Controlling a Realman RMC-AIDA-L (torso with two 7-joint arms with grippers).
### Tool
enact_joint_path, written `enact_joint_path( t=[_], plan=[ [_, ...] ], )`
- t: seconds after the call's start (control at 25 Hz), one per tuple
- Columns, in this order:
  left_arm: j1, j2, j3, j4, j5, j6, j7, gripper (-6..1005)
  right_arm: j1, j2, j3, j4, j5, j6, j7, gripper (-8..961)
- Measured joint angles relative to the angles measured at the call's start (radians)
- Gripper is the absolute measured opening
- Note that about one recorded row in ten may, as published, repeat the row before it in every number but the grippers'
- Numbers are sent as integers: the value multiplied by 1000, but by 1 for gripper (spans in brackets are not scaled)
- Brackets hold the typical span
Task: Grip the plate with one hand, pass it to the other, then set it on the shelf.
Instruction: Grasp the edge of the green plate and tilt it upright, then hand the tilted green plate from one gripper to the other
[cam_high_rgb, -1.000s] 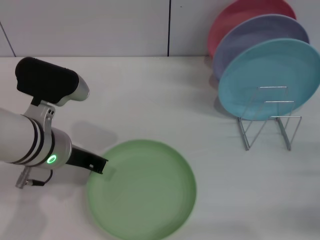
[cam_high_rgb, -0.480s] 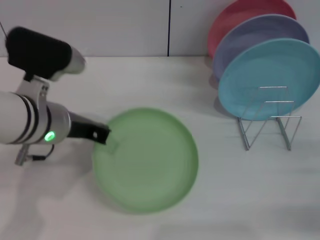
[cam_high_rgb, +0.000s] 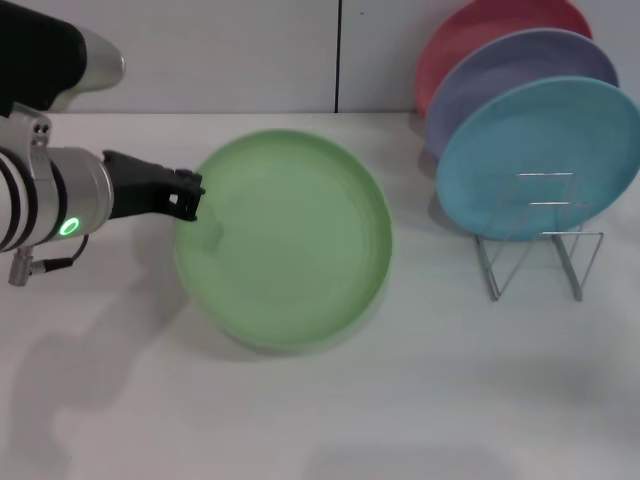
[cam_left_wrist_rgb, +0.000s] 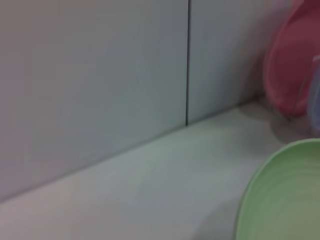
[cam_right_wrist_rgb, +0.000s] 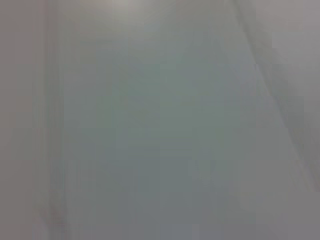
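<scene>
The light green plate (cam_high_rgb: 285, 240) hangs above the white table, near the middle of the head view, its shadow on the surface below. My left gripper (cam_high_rgb: 190, 197), on the green-ringed arm, is shut on the plate's left rim. The plate's edge (cam_left_wrist_rgb: 285, 200) also shows in the left wrist view. The shelf (cam_high_rgb: 540, 240), a thin silver wire rack, stands at the right. My right gripper shows in no view; the right wrist view holds only a blank grey surface.
On the wire rack lean a turquoise plate (cam_high_rgb: 540, 150), a lavender plate (cam_high_rgb: 520, 70) and a red plate (cam_high_rgb: 500, 25), one behind the other. The grey wall (cam_high_rgb: 250, 50) runs along the table's back edge.
My left arm has lifted the green plate off the table and carried it up and away from the front edge, toward the wall. The rack and its plates have not moved.
</scene>
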Motion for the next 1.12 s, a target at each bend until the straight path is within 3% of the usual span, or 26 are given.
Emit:
enact_joint_path(
  t=[0.12, 0.16, 0.2, 0.36, 0.48, 0.56, 0.76, 1.12],
  plan=[
    [10, 0, 0, -18, -10, 23, 15, 29, 9, 11, -101, -305, -188, 193, 275, 819],
    [16, 0, 0, -24, -13, 34, 21, 29, 8, 11, -234, -530, -302, 333, 532, 819],
    [21, 0, -1, -26, -14, 45, 29, 28, 8, 11, -234, -530, -302, 333, 532, 819],
    [40, 1, 3, -22, -17, 116, 48, 28, 13, 1, -427, -923, -629, 492, 1030, 819],
    [43, 1, 0, -23, -20, 130, 55, 28, 85, -15, -433, -1116, -967, 424, 1440, 818],
    [45, 1, -3, -21, -26, 148, 65, 28, 159, -23, -427, -1263, -1222, 263, 1754, 818],
    [50, 2, -4, -21, -28, 164, 65, 31, 230, -22, -430, -1400, -1412, 90, 1976, 817],
    [57, 1, 1, -29, -28, 169, 65, 37, 308, -31, -427, -1375, -1570, 16, 2071, 815]
  ],
)
